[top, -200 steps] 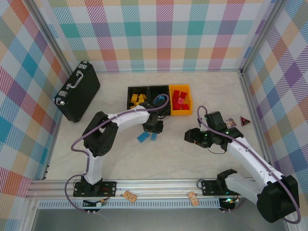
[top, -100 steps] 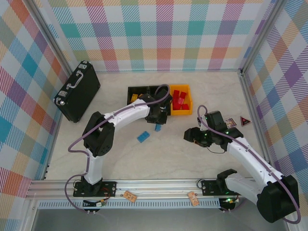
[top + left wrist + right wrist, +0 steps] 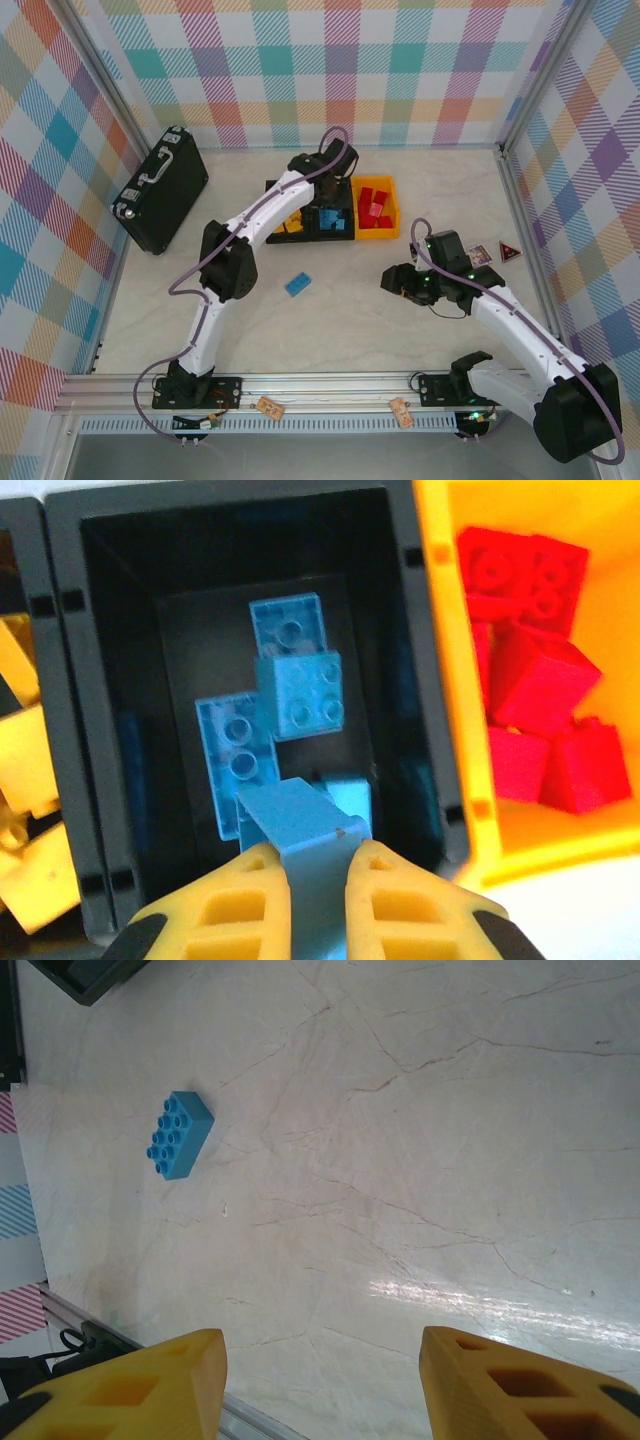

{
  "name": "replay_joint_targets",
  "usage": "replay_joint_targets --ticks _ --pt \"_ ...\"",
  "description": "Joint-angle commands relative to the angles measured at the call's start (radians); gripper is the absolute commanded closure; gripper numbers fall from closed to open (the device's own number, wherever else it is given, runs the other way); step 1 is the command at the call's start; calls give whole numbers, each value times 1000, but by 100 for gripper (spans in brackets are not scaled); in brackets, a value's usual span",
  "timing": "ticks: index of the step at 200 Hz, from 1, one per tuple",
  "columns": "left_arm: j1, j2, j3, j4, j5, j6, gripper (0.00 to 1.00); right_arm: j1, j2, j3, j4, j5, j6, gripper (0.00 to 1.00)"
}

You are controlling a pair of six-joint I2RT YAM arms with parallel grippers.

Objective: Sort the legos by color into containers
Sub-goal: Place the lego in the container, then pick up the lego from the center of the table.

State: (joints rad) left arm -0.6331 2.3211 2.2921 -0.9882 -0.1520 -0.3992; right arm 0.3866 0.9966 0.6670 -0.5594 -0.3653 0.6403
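- Your left gripper (image 3: 318, 855) is shut tight on a blue brick (image 3: 300, 825).
- It hangs over the middle bin (image 3: 220, 502), the black one with more blue bricks (image 3: 300, 690) at the bottom.
- That looks like the right bin, so I think the next thing is to let go.
- If you let go from high up, the brick may bounce off the bricks below and hop out. Go a bit lower first.
- The yellow bin (image 3: 440, 680) with the red bricks (image 3: 530, 670) is just beside it on one side. The yellow bricks (image 3: 22, 760) are just beside it on the other.
- If you drift sideways, the blue brick could land with the wrong color.
- The brick looks a bit crooked between the fingers. It may stick to one finger when you open, then drop late as you pull away.
- If you go too low, your fingers could bump a bin wall. The bins sit side by side, so one push may move them all.
- Your right gripper (image 3: 320, 1350) is open and holds nothing. It hovers over the bare table (image 3: 420, 1160).
- A loose brick (image 3: 178, 1135), also blue, lies on the table with its bumps up, well apart from the bins.
- It lies between your two arms. If both go for it, they could bump, so pick one arm.
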Motion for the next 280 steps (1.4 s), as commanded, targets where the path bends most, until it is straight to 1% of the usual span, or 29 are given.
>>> replay_joint_targets --ticks 1,35,54,66,79,100,118,145,162,183,200,212,237,265,280 --pt "21 57 95 -94 -49 2 90 5 -3 -13 23 -18 11 46" --pt "42 112 138 -88 -27 -20 89 6 6 -15 30 -15 12 46" --pt "44 130 154 -89 -27 -24 85 6 17 -12 37 -18 13 46" --pt "43 130 154 -89 -25 -27 78 6 23 -10 40 -18 12 46" --pt "43 125 154 -87 -28 -31 66 6 28 -7 42 -18 13 46" --pt "43 109 155 -89 -33 -32 56 6 34 -2 47 -20 13 46" --pt "42 86 152 -91 -25 -31 54 6 34 2 47 -21 13 46" --pt "25 18 114 -86 -7 -23 54 6 30 4 49 -29 12 46" --pt "10 -62 16 -53 8 -20 53 8 30 12 47 -36 -1 46" --pt "-2 -183 -171 29 43 -17 50 14 30 29 43 -55 -22 45" --pt "-4 -281 -319 89 72 -15 50 23 25 39 46 -69 -44 45" --pt "-4 -346 -418 126 103 -12 50 27 19 42 51 -80 -58 43" --pt "-3 -475 -614 208 168 9 50 38 8 46 76 -114 -80 41" --pt "-4 -596 -777 239 201 46 49 73 5 54 105 -146 -113 40" --pt "-3 -644 -843 237 206 73 44 108 10 60 115 -141 -123 38"
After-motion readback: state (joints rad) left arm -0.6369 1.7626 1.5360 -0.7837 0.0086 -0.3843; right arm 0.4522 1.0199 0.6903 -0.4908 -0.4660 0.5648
